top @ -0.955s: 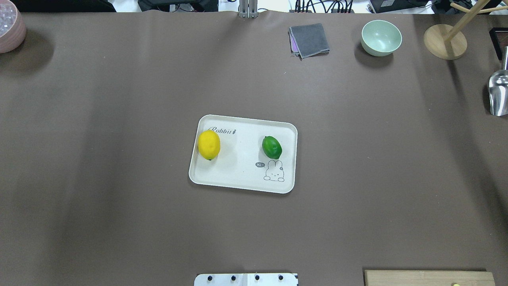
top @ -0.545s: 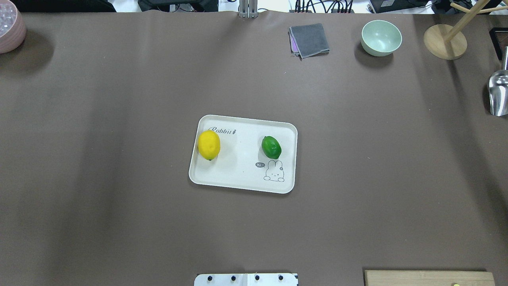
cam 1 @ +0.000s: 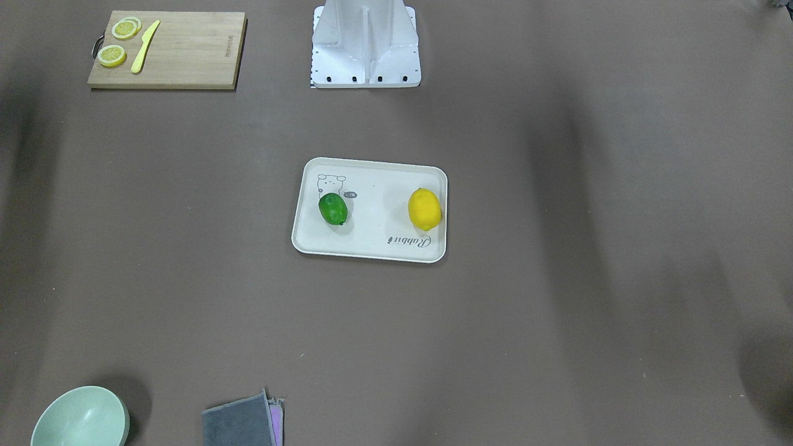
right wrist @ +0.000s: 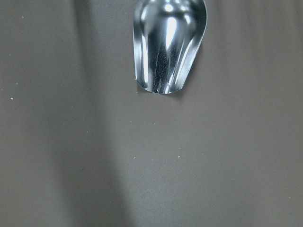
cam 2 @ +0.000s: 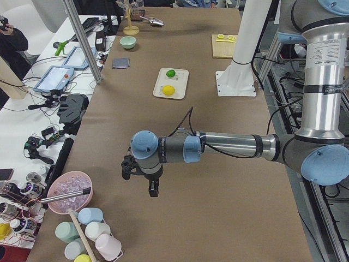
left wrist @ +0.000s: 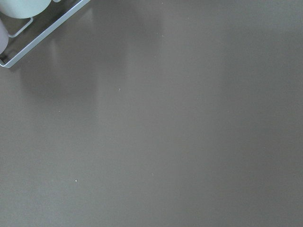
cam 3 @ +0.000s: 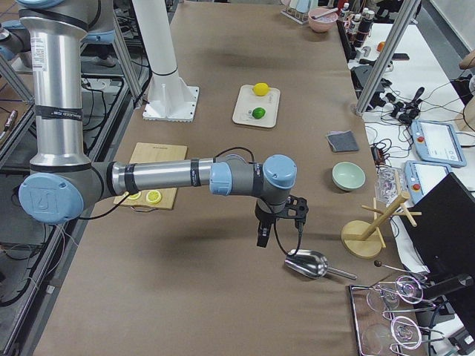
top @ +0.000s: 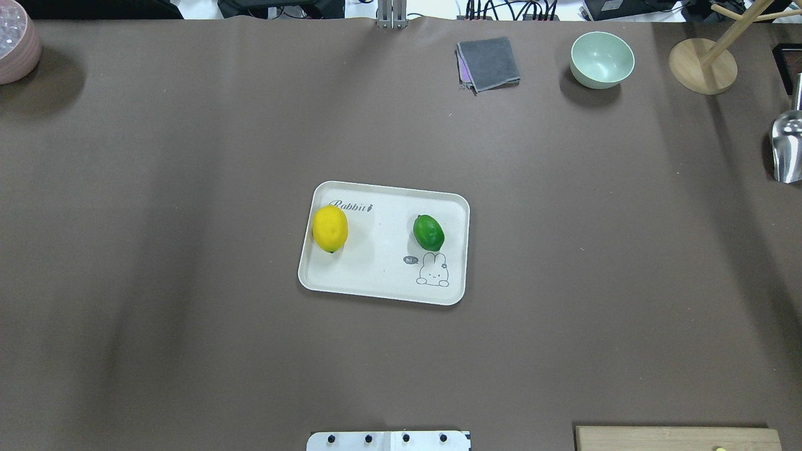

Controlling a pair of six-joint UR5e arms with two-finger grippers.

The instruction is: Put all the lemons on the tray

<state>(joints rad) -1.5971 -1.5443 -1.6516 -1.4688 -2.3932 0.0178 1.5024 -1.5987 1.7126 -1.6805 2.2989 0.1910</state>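
The cream tray (top: pixel 382 291) lies at the table's middle. The yellow lemon (top: pixel 330 228) rests on its left part and the green lemon (top: pixel 428 232) on its right part, above the rabbit drawing. The front view shows the tray (cam 1: pixel 372 248) with the yellow lemon (cam 1: pixel 424 209) and the green lemon (cam 1: pixel 333 209) apart from each other. My left gripper (cam 2: pixel 139 181) hangs over bare table far from the tray, near the left end. My right gripper (cam 3: pixel 276 226) hangs near the right end, beside a metal scoop. Both are open.
A wooden cutting board (cam 1: pixel 186 49) with lemon slices and a yellow knife lies near the robot base (cam 1: pixel 365 49). A green bowl (top: pixel 601 59), grey cloth (top: pixel 487 62), wooden stand (top: pixel 702 66), metal scoop (top: pixel 788 147) and pink bowl (top: pixel 15 44) sit at the table's edges.
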